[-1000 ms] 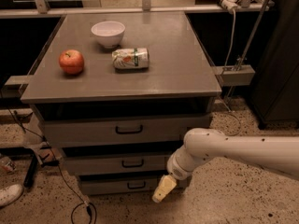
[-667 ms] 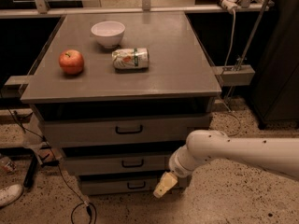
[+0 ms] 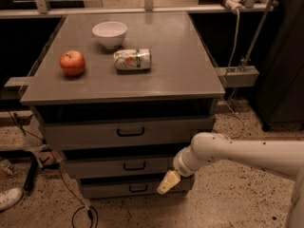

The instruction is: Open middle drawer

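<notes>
My gripper (image 3: pixel 168 182) hung low before the right front corner of the cabinet (image 3: pixel 180 70), just below the right end of the middle drawer (image 3: pixel 104 168) — clenched or released, I could not tell. On top lay an apple (image 3: pixel 72 63), a can (image 3: pixel 132 59) and a bowl (image 3: pixel 109 33).

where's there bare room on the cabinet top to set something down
The right half of the cabinet top, right of the can, is bare, as is the front strip before the apple. The back left is crowded: bowl, apple and can. The gripper is low, under the middle drawer front's right end.
</notes>
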`<state>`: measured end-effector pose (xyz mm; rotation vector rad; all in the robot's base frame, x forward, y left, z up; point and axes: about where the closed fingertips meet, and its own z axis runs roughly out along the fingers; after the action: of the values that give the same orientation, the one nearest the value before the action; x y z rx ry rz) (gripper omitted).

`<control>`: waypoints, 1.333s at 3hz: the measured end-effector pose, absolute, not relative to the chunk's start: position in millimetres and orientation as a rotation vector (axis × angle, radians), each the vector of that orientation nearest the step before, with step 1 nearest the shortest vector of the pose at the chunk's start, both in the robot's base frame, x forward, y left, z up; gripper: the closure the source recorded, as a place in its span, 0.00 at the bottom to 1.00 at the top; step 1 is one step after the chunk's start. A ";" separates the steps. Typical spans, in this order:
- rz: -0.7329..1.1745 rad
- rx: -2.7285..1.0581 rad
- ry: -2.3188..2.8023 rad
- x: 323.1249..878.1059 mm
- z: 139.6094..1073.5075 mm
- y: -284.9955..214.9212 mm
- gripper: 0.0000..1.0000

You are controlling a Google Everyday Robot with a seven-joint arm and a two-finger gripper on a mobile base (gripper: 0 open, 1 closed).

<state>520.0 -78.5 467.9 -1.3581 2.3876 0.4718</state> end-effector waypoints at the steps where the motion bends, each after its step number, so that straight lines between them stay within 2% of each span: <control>1: 0.478 -1.346 2.378 537.6 457.4 -81.5 0.00; 4: 0.493 -1.359 2.375 569.2 439.4 -78.5 0.00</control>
<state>569.2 -78.5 439.4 -1.3586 2.3748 0.4928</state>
